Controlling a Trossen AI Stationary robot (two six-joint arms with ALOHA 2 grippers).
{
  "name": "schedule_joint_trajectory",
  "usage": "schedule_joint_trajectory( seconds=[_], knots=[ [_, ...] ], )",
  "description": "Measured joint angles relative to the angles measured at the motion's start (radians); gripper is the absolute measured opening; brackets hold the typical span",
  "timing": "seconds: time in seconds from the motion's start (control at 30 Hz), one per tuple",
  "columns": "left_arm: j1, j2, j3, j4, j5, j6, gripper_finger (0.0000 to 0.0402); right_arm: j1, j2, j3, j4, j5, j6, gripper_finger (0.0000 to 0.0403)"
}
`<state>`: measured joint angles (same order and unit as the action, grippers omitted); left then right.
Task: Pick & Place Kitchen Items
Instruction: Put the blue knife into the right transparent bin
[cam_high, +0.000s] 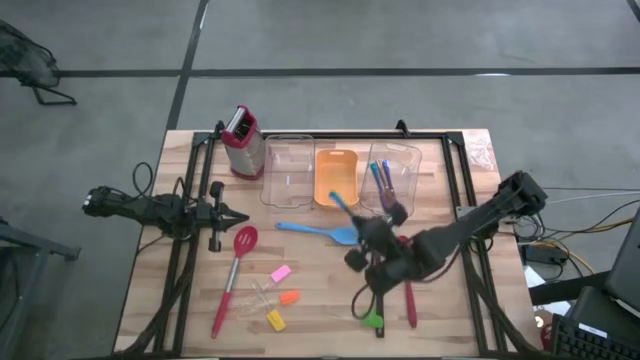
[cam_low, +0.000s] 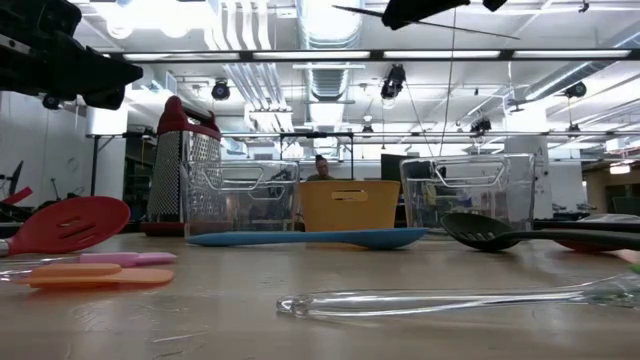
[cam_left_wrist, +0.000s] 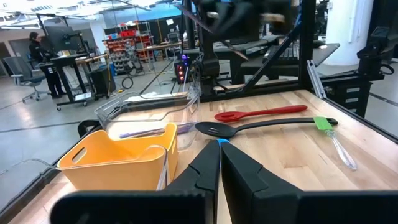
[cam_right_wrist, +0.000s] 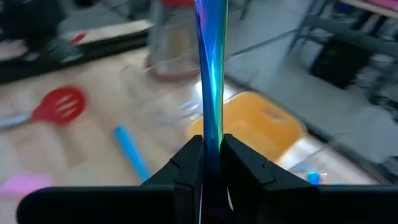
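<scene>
1. Above the middle of the table, we see the right pincer clamped on a thin iridescent blue-teal piece of cutlery, whose handle stands straight up between the dark fingers.
2. From overhead we place that right pincer just in front of the orange tray and the right clear bin, which holds more thin blue-handled cutlery.
3. We find the left pincer at the table's left side, its fingers closed together on nothing and pointing toward the middle.
4. We see a blue spatula lying flat in front of the bins, its blade end near the right pincer.
5. We see a red slotted spoon lying left of centre, head just beside the left pincer, handle running toward the table's front edge.
6. We note small pink, orange and yellow pieces lying close together beside that spoon's handle.
7. We see a black slotted spoon and a red spoon lying side by side on the right part of the table, with a green piece at the black spoon's handle end.
8. We also note a red-topped grater standing upright at the back, left of the left clear bin.
</scene>
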<state>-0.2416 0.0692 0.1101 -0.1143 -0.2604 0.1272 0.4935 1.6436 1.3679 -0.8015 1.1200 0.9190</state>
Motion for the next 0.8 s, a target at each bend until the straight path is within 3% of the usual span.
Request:
schedule_joint_trajectory(
  seconds=[0.3,0.43,0.67,0.8],
  knots=[
    [0.000,0.000,0.000,0.000,0.000,0.000,0.0021,-0.197,-0.085,-0.003,-0.180,0.033,0.084,0.0052],
    [0.000,0.000,0.000,0.000,0.000,0.000,0.0020,-0.309,-0.087,-0.010,-0.269,-0.021,0.151,0.0057],
    [0.000,0.000,0.000,0.000,0.000,0.000,0.0020,-0.420,-0.084,-0.127,-0.273,-0.073,0.190,0.0041],
    [0.000,0.000,0.000,0.000,0.000,0.000,0.0021,-0.457,-0.084,-0.187,-0.272,-0.074,0.246,0.0053]
  ],
)
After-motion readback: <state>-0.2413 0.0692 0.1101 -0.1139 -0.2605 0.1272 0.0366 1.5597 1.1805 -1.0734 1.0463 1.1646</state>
